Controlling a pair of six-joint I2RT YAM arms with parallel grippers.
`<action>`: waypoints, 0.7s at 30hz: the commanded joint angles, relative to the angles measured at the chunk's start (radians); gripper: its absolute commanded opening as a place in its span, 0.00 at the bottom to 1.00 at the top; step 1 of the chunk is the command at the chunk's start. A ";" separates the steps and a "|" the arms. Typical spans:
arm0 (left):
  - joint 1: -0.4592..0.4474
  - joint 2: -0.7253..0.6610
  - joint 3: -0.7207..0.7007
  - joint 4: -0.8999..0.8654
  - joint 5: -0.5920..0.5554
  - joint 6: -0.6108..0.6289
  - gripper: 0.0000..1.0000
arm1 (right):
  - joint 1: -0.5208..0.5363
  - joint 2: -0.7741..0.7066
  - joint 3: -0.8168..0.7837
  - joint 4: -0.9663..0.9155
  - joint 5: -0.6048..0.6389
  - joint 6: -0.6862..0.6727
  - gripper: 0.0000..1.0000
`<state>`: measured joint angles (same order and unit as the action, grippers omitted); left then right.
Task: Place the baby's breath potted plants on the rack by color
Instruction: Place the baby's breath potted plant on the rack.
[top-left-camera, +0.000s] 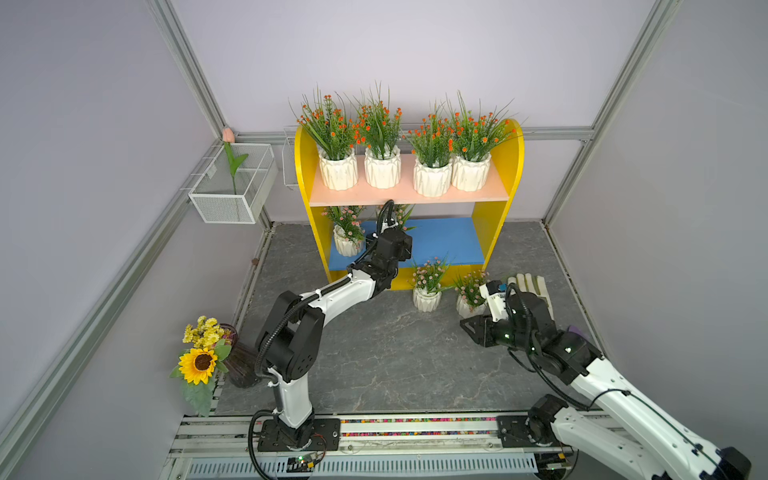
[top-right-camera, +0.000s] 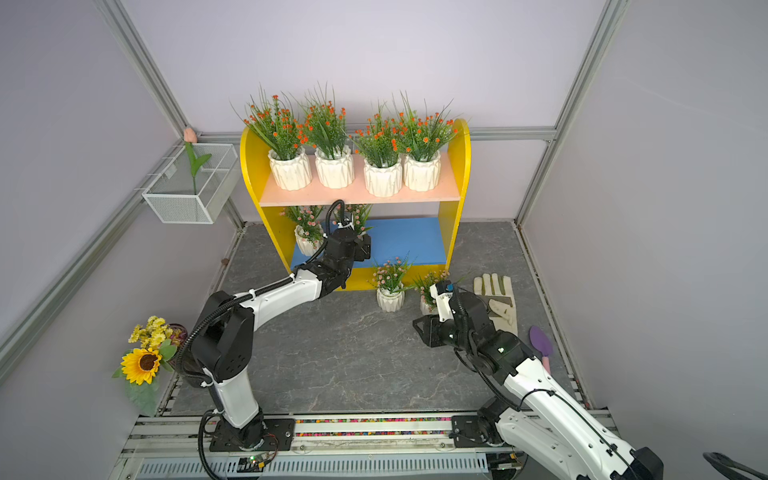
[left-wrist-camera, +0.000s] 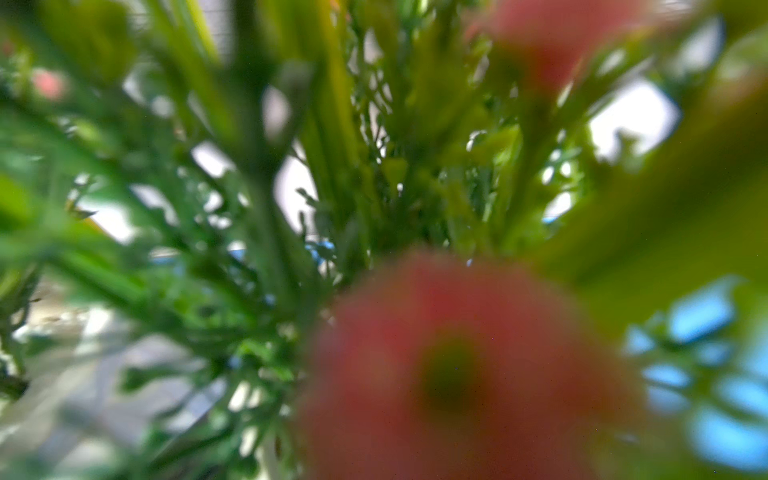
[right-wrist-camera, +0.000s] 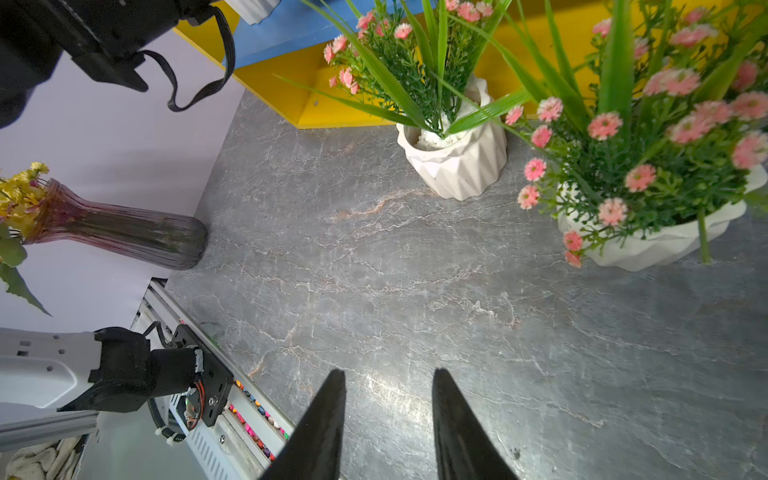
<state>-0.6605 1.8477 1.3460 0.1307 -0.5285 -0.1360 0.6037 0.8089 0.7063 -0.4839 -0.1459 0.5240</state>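
Note:
The yellow rack stands at the back. Several orange-flowered baby's breath potted plants line its salmon upper board. One pink-flowered plant stands at the left of the blue lower board. My left gripper reaches in beside it. Its fingers are hidden, and pink blossoms and green sprigs fill the left wrist view. Sprigs of that plant show behind the wrist. Two pink-flowered plants stand on the floor before the rack. My right gripper hovers open and empty near them.
A white wire basket with a tulip stem hangs on the left wall, and another basket is behind the rack. A vase of sunflowers stands front left. A glove and a purple trowel lie at the right.

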 joint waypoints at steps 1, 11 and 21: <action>0.010 0.005 0.078 0.023 -0.052 -0.049 0.48 | -0.002 -0.014 -0.016 -0.012 0.008 0.015 0.38; 0.013 0.030 0.105 -0.037 -0.090 -0.099 0.58 | -0.002 -0.009 -0.007 -0.018 0.014 0.008 0.42; 0.013 0.055 0.125 -0.077 -0.108 -0.128 0.79 | -0.003 -0.011 -0.011 -0.021 0.021 0.010 0.45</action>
<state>-0.6556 1.8889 1.4189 0.0502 -0.6010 -0.2356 0.6037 0.8089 0.7063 -0.4976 -0.1417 0.5240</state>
